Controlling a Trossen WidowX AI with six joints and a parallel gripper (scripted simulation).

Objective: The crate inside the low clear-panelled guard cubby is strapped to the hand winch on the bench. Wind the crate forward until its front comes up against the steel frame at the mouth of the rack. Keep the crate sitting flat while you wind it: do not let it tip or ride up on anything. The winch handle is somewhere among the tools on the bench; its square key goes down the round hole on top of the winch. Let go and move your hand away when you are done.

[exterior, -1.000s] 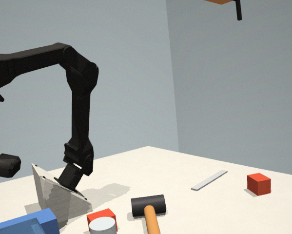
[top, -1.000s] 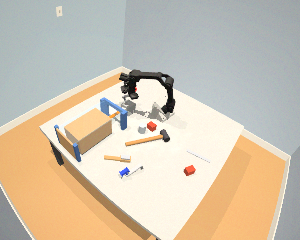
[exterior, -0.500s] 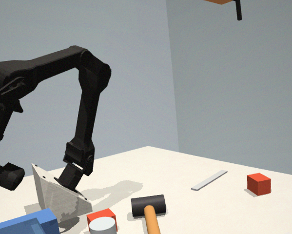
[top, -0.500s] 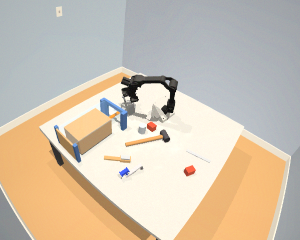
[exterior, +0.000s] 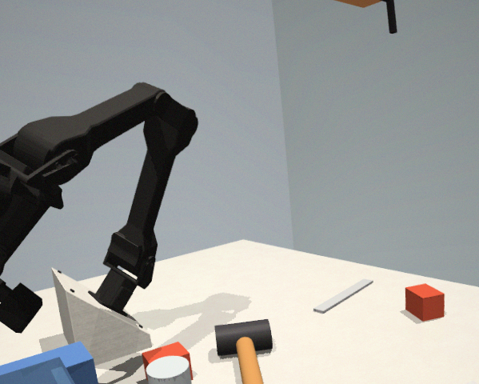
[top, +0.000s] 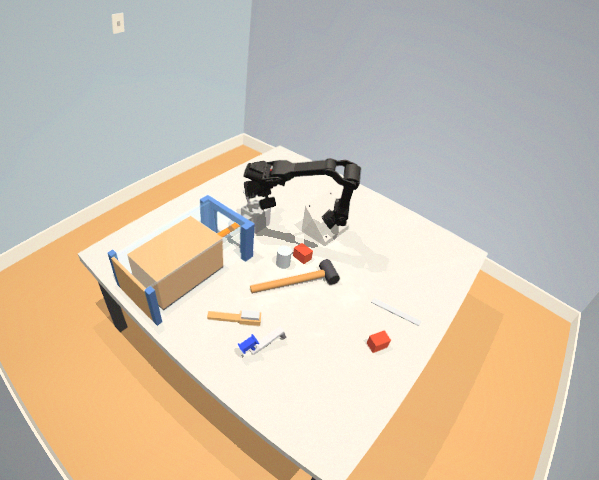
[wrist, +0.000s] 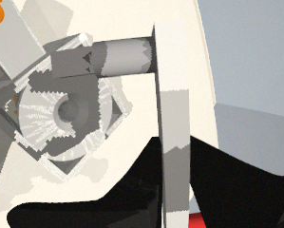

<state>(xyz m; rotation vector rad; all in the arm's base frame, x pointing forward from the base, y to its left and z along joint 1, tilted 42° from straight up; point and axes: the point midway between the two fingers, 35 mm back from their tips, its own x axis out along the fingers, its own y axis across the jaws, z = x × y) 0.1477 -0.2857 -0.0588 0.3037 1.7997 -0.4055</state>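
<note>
My gripper (wrist: 170, 142) is shut on the grey flat bar of the winch handle (wrist: 176, 104). The handle's round shank and square key point left in the wrist view, sideways over the winch (wrist: 34, 111) (top: 255, 221). The round hole (wrist: 67, 109) on the winch shows below the key, and the key is outside it. The crate (top: 178, 248) sits flat in the clear-panelled cubby, with a gap between its front and the blue frame (top: 246, 241) at the mouth. An orange strap (top: 228, 230) runs from the crate toward the winch. My gripper hides part of the winch in the top view.
A grey cylinder (top: 283, 257) and a red block (top: 303, 253) stand near the winch. A mallet (top: 289, 281) lies before them. A brush (top: 227, 316), a blue-handled tool (top: 248, 344), a flat strip (top: 395, 312) and another red block (top: 378, 341) lie farther off.
</note>
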